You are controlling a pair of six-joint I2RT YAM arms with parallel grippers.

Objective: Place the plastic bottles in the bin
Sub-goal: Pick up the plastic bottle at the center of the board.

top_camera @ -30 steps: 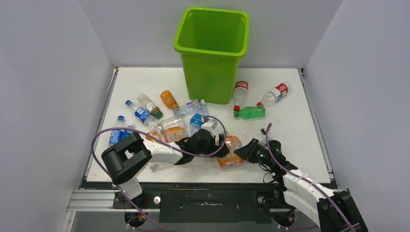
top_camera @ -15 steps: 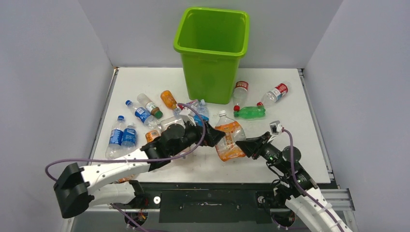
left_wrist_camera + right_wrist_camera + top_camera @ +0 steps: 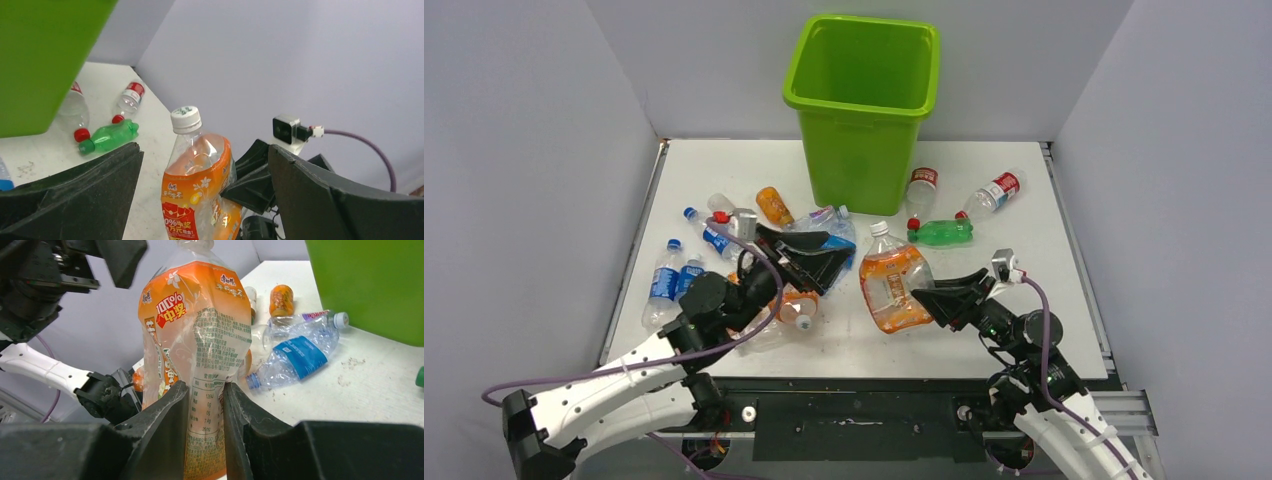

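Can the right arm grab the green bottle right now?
Likely no: the right gripper is shut on the orange bottle. The green bottle itself lies uncovered near the bin.

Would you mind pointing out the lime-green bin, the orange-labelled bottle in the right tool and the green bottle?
tall lime-green plastic bin (image 3: 859,165): top external view, front wall.
orange-labelled clear plastic bottle (image 3: 200,325): right wrist view, label middle.
small green plastic bottle (image 3: 944,232): top external view, body middle.
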